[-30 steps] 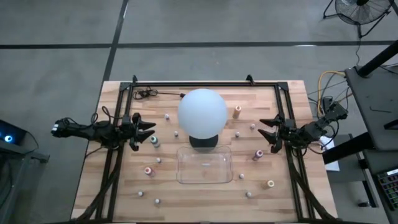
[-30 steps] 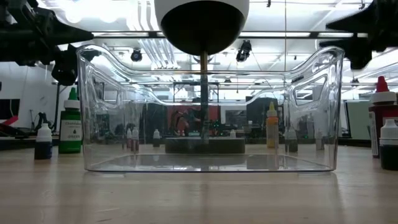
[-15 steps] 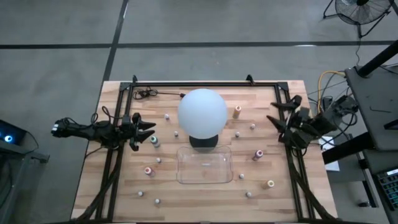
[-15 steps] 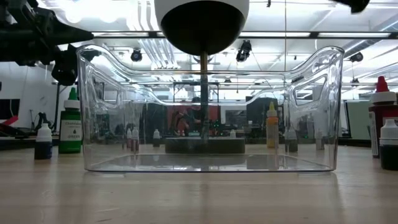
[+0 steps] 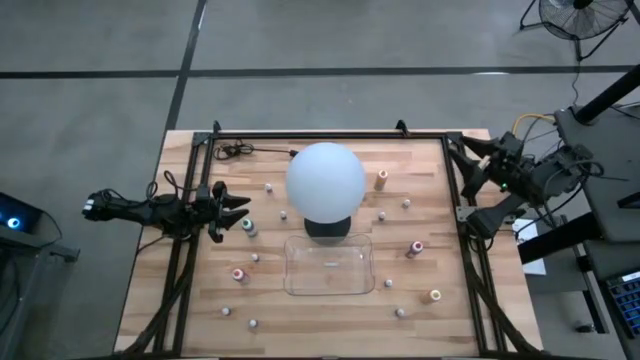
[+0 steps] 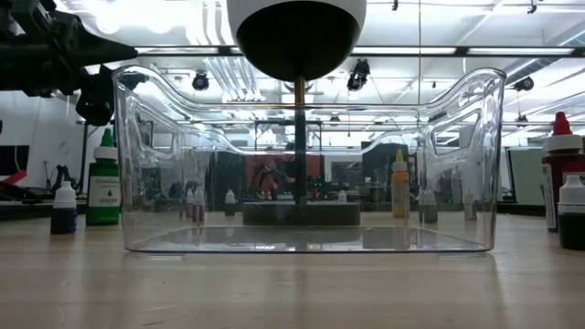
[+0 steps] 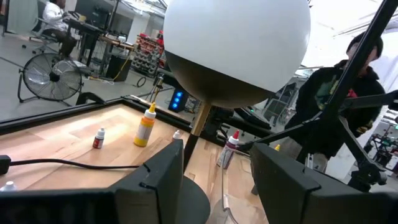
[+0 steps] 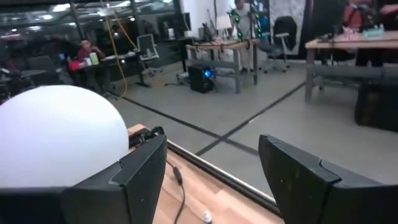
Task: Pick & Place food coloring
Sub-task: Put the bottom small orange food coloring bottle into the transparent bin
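Note:
The food coloring is a scatter of tiny bottles standing upright on the wooden table: an orange one (image 5: 381, 179), a pink one (image 5: 415, 248), a yellow one (image 5: 435, 296), a teal one (image 5: 247, 227) and several whitish ones such as (image 5: 267, 187). My left gripper (image 5: 236, 206) hovers open at the table's left side, just left of the teal bottle. In its wrist view, a yellow bottle (image 7: 146, 126) and a pink one (image 7: 230, 149) stand ahead of it. My right gripper (image 5: 468, 182) is open and raised over the table's right edge, away from every bottle.
A white globe (image 5: 325, 182) on a dark foot stands at the table's middle. A clear plastic tray (image 5: 329, 265) sits just on its near side. A black frame (image 5: 300, 135) runs along the far edge and both sides. A cable (image 5: 240, 151) lies at the far left corner.
My right gripper has risen and pulled back toward the table's right and far edges. It has left the low view and swung so that it looks across the far edge. The left arm and all the bottles have kept still.

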Robot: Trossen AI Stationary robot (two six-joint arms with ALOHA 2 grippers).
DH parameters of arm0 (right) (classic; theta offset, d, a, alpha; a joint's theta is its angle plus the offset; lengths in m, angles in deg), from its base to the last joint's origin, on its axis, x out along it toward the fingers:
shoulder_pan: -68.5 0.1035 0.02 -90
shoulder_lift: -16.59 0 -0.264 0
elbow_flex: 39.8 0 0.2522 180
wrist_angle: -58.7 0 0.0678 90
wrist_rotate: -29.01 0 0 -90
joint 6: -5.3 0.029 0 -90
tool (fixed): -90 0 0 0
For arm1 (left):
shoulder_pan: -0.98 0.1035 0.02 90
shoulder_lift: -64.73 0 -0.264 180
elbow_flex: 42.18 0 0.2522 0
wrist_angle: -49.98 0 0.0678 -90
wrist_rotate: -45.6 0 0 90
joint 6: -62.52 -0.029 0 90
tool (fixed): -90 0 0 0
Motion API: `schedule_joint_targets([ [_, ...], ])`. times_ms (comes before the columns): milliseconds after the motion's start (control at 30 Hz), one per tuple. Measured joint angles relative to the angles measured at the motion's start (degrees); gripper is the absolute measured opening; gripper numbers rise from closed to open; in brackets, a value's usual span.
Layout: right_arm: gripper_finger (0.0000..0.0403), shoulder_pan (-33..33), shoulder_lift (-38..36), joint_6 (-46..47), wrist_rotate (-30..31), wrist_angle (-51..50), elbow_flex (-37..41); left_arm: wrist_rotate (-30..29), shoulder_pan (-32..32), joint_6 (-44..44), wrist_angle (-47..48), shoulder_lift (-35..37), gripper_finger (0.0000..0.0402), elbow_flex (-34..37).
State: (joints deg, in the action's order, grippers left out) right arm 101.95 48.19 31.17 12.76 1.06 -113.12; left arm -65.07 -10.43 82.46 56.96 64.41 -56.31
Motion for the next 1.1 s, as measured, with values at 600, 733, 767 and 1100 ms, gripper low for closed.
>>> schedule_joint_targets([
  [600,0.0256,-18.3,20.0,29.4,-17.6,-38.8,-16.4,0.0,0.0,0.0,0.0,0.0,0.0161,0.0],
  [733,0.0261,-22.3,21.6,38.8,-23.0,-46.3,-15.3,0.0,0.0,0.0,0.0,0.0,0.0161,0.0],
  [767,0.0263,-23.2,21.7,39.4,-24.1,-46.2,-14.6,0.0,0.0,0.0,0.0,0.0,0.0161,0.0],
  [1100,0.0267,-29.0,24.2,44.6,-32.7,-45.4,-6.1,0.0,0.0,0.0,0.0,0.0,0.0161,0.0],
])
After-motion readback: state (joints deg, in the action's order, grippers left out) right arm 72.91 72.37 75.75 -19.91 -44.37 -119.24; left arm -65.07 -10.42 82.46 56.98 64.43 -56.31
